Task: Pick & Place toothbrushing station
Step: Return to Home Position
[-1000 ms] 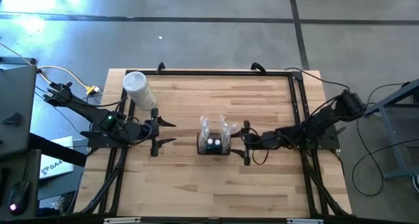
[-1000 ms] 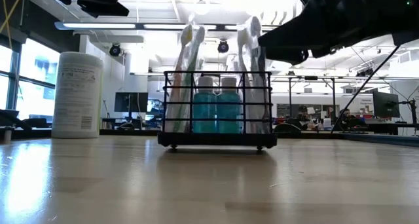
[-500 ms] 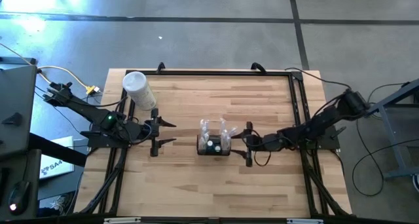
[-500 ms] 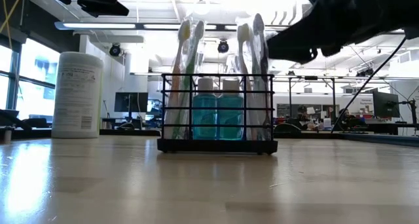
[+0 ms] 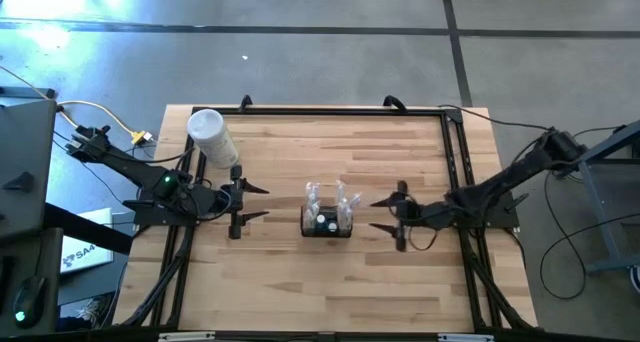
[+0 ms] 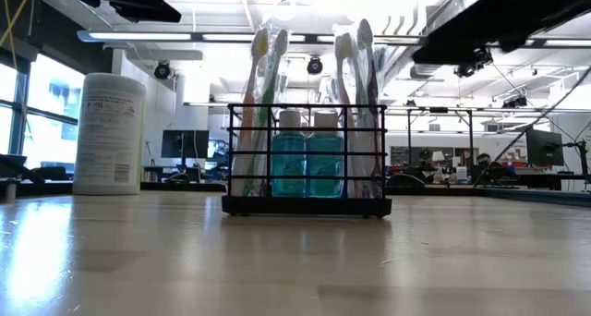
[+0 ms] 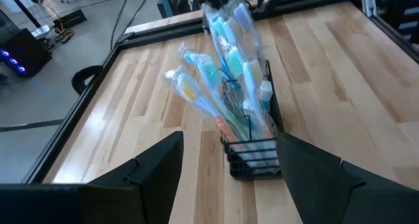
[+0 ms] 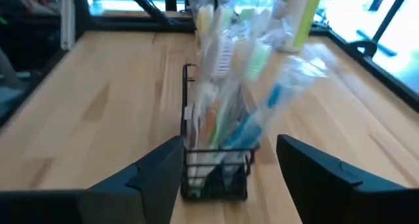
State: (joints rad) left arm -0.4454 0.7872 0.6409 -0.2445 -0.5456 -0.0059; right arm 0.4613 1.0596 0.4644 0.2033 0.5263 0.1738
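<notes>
The toothbrushing station [image 5: 327, 220] is a small black wire holder standing on its base at the table's middle. It holds wrapped toothbrushes and two blue bottles [image 6: 306, 164]. It also shows in the left wrist view [image 7: 252, 145] and the right wrist view [image 8: 216, 165]. My right gripper [image 5: 385, 214] is open and empty, a short way to the station's right. My left gripper [image 5: 258, 202] is open and empty, to the station's left.
A tall white cylindrical container [image 5: 211, 135] stands at the table's far left, also in the low view [image 6: 109, 134]. A black frame [image 5: 330, 109] runs along the table's far edge and sides. Bare wood lies near the front edge [image 5: 330, 292].
My right gripper has let go of the station and drawn back toward the table's right edge, fingers open. The station, a little above the wood a second ago, now stands on the table.
</notes>
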